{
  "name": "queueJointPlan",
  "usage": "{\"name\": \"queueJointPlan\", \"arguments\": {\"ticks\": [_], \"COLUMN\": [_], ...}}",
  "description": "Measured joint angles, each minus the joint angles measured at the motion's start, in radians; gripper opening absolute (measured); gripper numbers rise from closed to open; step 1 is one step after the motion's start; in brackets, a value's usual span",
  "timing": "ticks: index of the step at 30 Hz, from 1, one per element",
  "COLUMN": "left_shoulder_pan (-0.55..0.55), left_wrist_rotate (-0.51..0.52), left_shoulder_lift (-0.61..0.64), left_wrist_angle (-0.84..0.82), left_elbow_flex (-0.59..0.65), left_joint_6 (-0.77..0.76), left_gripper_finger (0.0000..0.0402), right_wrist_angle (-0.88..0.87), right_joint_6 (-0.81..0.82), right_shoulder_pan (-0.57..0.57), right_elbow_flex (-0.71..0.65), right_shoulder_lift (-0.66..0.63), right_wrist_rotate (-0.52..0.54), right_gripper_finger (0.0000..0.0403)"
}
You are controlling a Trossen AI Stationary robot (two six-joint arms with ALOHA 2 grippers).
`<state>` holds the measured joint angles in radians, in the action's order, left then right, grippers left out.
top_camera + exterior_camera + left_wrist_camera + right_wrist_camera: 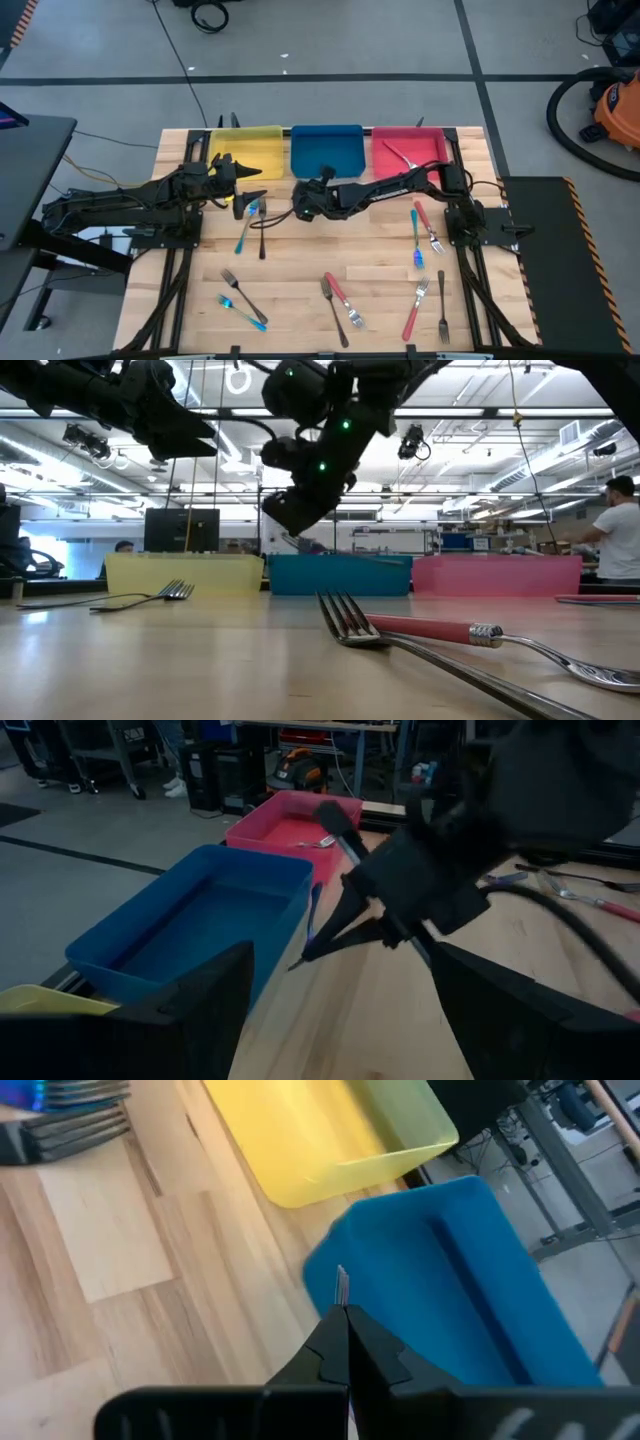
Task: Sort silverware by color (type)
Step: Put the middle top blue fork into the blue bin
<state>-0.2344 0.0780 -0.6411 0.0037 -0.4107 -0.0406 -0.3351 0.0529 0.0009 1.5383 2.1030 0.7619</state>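
We note the right gripper (300, 203) clenched on a thin blue-handled fork (313, 915), held just off the near rim of the blue plastic bin (326, 150). The fork hangs from the fingertips, tines (341, 1286) pointing toward that bin. Its long axis runs roughly across the bin's near wall, so the coming move turns on carrying it forward over the rim.

In the right wrist view only the tines show, so we judge the handle colour from the left wrist view, tentatively.

The left gripper (247, 180) stands released, empty, just beside the yellow plastic bin (246, 151), on the blue bin's left.

One red-handled fork (403, 156) lies in the pink plastic bin (410, 155). The other forks lie scattered on the wooden table (300, 270), nearer us than the blue bin.
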Motion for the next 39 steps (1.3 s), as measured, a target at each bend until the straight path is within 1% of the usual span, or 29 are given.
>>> {"name": "queueJointPlan", "arguments": {"ticks": [5, 8, 11, 15, 24, 26, 31, 35, 37, 39], "left_shoulder_pan": [0.000, 0.000, 0.000, 0.000, 0.000, 0.000, 0.000, 0.000, 0.000, 0.000], "left_wrist_rotate": [0.000, 0.000, 0.000, 0.000, 0.035, 0.037, 0.071, 0.072, 0.072, 0.072], "left_shoulder_lift": [0.000, 0.000, 0.000, 0.000, 0.000, 0.000, 0.000, 0.000, 0.000, 0.000], "left_wrist_angle": [0.001, 0.001, 0.000, 0.002, 0.000, 0.000, 0.000, -0.001, -0.001, -0.001], "left_elbow_flex": [0.000, 0.000, 0.000, 0.000, 0.000, 0.000, 0.000, 0.000, 0.000, 0.000], "left_joint_6": [0.000, 0.000, 0.000, -0.004, -0.004, -0.002, 0.000, 0.007, 0.028, 0.051], "left_gripper_finger": [0.0306, 0.0306, 0.0306, 0.0306, 0.0306, 0.0306, 0.0306, 0.0306, 0.0306, 0.0306], "right_wrist_angle": [-0.081, -0.111, -0.099, -0.106, -0.084, -0.084, -0.084, -0.085, -0.085, -0.085], "right_joint_6": [-0.009, -0.059, -0.091, -0.107, -0.097, -0.097, -0.098, -0.094, -0.084, -0.083], "right_shoulder_pan": [0.005, -0.001, -0.025, -0.087, -0.249, -0.275, -0.328, -0.371, -0.386, -0.396], "right_elbow_flex": [0.069, 0.105, 0.122, 0.126, 0.126, 0.126, 0.126, 0.126, 0.126, 0.126], "right_shoulder_lift": [-0.009, -0.010, -0.010, -0.010, -0.010, -0.010, -0.010, -0.009, -0.009, -0.009], "right_wrist_rotate": [0.010, 0.010, -0.010, -0.031, -0.275, -0.328, -0.417, -0.540, -0.576, -0.580], "right_gripper_finger": [0.0000, 0.0000, 0.0000, 0.0000, 0.0000, 0.0000, 0.0000, 0.0005, 0.0011, 0.0018]}}
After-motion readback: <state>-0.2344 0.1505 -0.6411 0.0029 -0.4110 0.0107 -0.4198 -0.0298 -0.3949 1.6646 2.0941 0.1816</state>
